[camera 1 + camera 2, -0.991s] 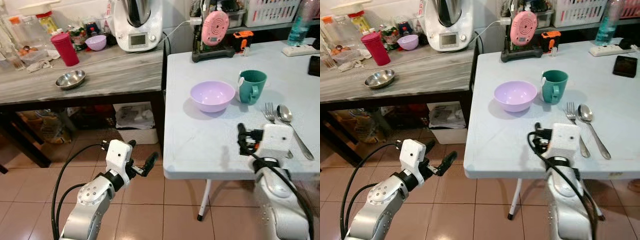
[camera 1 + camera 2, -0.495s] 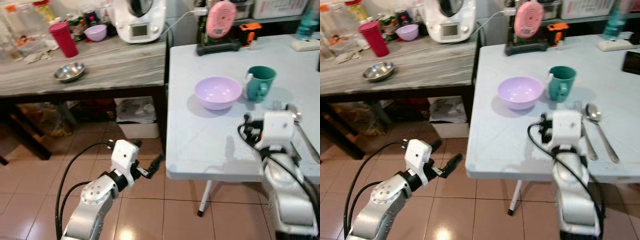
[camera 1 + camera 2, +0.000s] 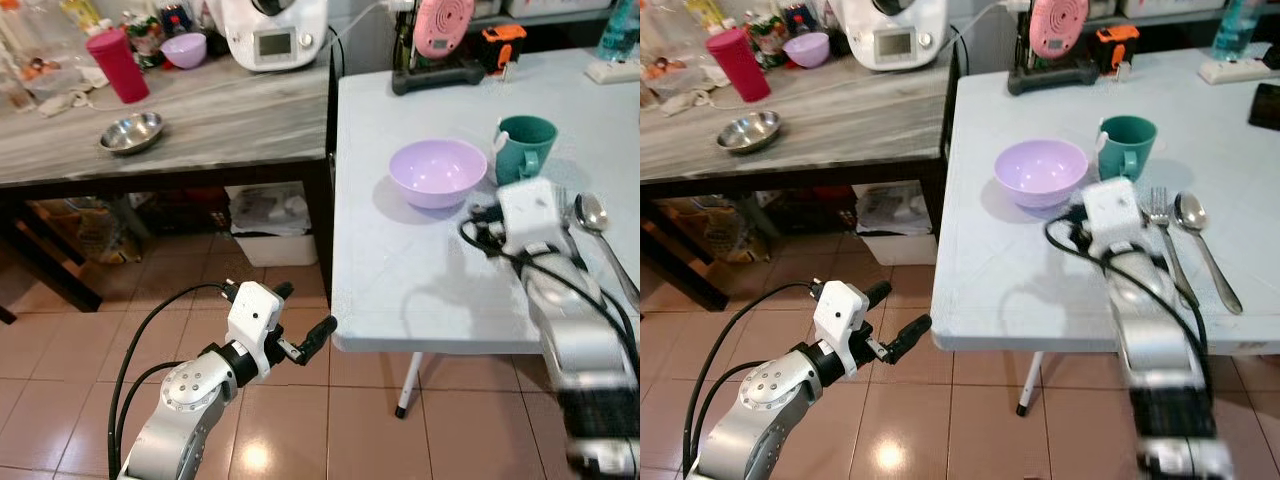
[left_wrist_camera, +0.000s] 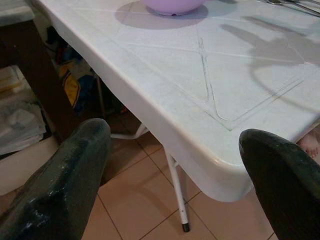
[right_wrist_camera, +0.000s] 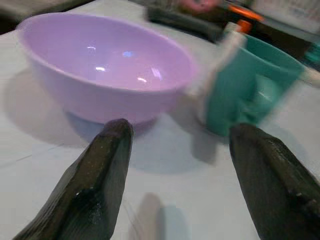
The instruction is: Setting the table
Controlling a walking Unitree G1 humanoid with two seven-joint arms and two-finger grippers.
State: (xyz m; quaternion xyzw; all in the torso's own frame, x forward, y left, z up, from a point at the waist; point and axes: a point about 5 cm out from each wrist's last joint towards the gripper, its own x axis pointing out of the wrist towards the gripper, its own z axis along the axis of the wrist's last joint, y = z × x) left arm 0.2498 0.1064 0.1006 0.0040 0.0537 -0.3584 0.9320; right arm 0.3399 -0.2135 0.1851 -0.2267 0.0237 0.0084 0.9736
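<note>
Right gripper [image 5: 175,175], fingers apart, hovers near the lavender bowl [image 3: 1041,172] and green mug [image 3: 1126,145]. Left gripper [image 3: 305,340] idles, spread.

The two eye views look down from the head across the table [image 3: 420,270] and left counter [image 3: 210,130]. The left wrist view looks from low by the table's near corner. The right wrist view sits close before the bowl [image 5: 107,70] and mug [image 5: 250,85], shared with both eye views

right hand [image 5: 175,165] and left hand [image 4: 165,165], fingers spread, empty
</note>
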